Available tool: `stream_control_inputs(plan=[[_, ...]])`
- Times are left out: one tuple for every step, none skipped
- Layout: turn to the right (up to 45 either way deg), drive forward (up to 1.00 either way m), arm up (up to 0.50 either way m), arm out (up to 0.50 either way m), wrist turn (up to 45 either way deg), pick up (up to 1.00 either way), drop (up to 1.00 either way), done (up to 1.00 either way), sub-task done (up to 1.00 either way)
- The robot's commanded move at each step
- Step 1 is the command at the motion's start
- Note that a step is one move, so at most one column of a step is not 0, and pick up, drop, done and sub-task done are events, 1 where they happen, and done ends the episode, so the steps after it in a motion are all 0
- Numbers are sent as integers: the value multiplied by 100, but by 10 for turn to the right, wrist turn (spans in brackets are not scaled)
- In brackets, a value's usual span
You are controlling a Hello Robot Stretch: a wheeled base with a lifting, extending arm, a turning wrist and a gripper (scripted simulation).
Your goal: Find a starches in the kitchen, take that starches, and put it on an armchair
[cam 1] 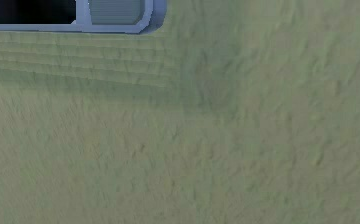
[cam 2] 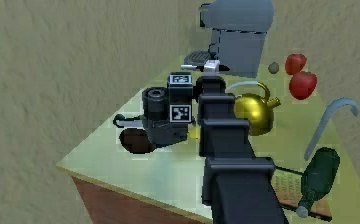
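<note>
In the arm side view my arm reaches out over a pale yellow-green kitchen counter point(cam 2: 103, 165). The gripper point(cam 2: 126, 122) carries the two white marker squares point(cam 2: 179, 97). A dark brown rounded thing point(cam 2: 140, 144) lies on the counter at the gripper's far end; its shape is too vague to name. I cannot tell whether the gripper holds anything, or whether it touches the brown thing.
A gold kettle point(cam 2: 253, 110) stands right of the arm, with a grey coffee machine point(cam 2: 238, 35) behind it. Two red round things point(cam 2: 301, 76), a curved grey tap point(cam 2: 333, 120) and a dark green bottle point(cam 2: 318, 180) are at the right. The forward view faces a close green wall point(cam 1: 188, 140) with a grey-framed, dark-fronted appliance.
</note>
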Motion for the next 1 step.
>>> stream_control_inputs(plan=[[0,0,-12,0,0,0,0,0,0]])
